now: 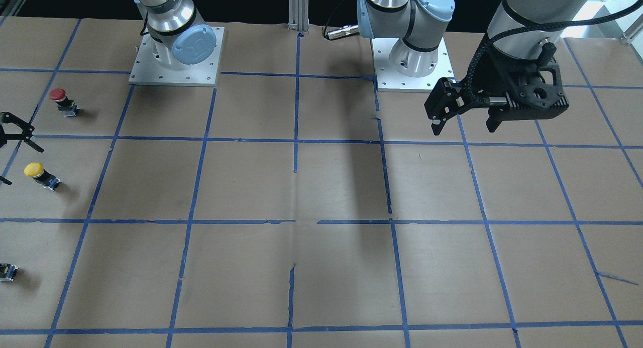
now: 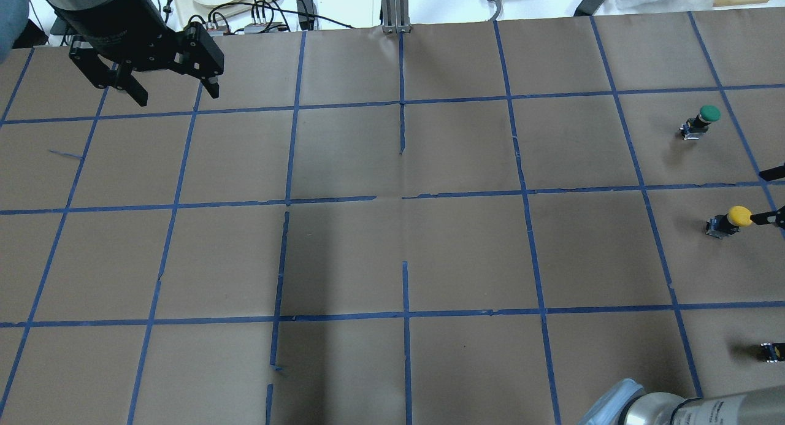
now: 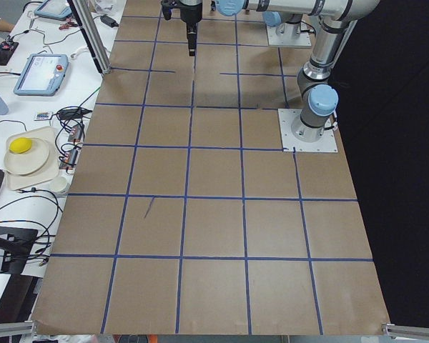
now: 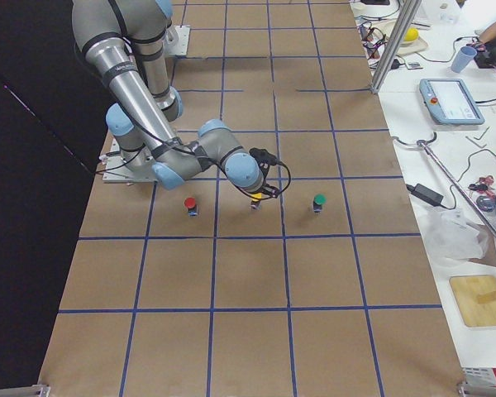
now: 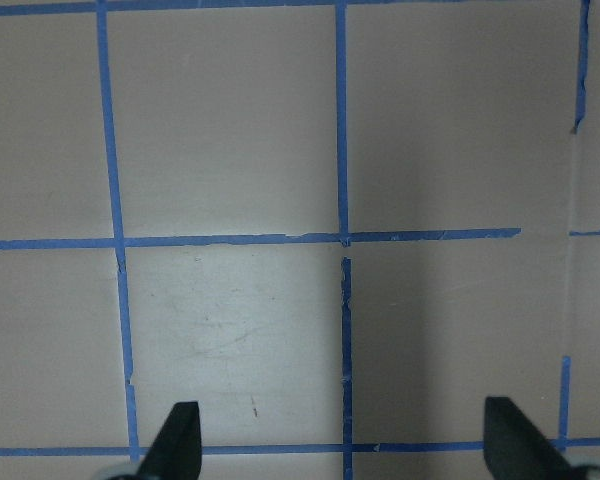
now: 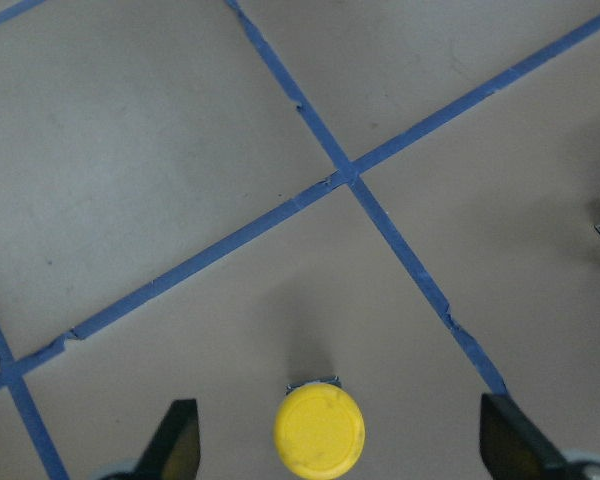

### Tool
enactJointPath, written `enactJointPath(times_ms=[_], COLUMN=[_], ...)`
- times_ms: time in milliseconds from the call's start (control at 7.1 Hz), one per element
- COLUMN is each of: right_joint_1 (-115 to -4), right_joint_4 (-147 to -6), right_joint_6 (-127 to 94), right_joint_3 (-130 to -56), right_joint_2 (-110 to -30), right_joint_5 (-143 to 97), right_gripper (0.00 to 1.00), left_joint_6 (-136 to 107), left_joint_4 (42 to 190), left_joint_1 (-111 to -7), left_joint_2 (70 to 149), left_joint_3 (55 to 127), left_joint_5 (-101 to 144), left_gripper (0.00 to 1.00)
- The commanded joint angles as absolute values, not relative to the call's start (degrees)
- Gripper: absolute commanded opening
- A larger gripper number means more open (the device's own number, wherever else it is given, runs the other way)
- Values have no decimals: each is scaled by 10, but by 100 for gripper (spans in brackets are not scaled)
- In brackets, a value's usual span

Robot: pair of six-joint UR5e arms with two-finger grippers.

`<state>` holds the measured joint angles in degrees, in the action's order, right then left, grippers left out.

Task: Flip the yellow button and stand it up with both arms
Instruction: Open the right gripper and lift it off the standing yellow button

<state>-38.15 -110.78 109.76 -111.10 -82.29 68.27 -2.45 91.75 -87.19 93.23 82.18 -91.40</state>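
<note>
Red button [image 1: 63, 102], green button [image 2: 700, 121], possibly a tiny black-yellow block [image 1: 7, 271].

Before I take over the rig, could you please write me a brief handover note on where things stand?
Right tool: open, fingers well above the yellow button, not gripping it.
Left tool: open, empty, raised at the opposite end of the table.
Yellow button: on the table, apparently cap up.
Done: the yellow button is standing.
Left: move the right tool away, leaving the button standing.
</note>
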Motion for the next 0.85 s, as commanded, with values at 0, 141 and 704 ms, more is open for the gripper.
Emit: enactJointPath(times_ms=[0,141,704], right_joint_1=[-408,-417,-455], right_joint_4=[-1105,-1100,-936], right_joint_6=[903,815,464], right_joint_3=[-1106,-1102,-1085], right_joint_2=[-910,-958,-1082], right_joint_5=[712,755,780], right_gripper=[99,99,100], left_joint_6=[-18,-10,46], left_joint_4=[914,916,919], left_joint_1=[-872,-872,-862], left_joint_2=[933,933,921], left_joint_3=[825,828,842], left_joint_5=[-918,-918,-921], left_gripper=[100,100,100])
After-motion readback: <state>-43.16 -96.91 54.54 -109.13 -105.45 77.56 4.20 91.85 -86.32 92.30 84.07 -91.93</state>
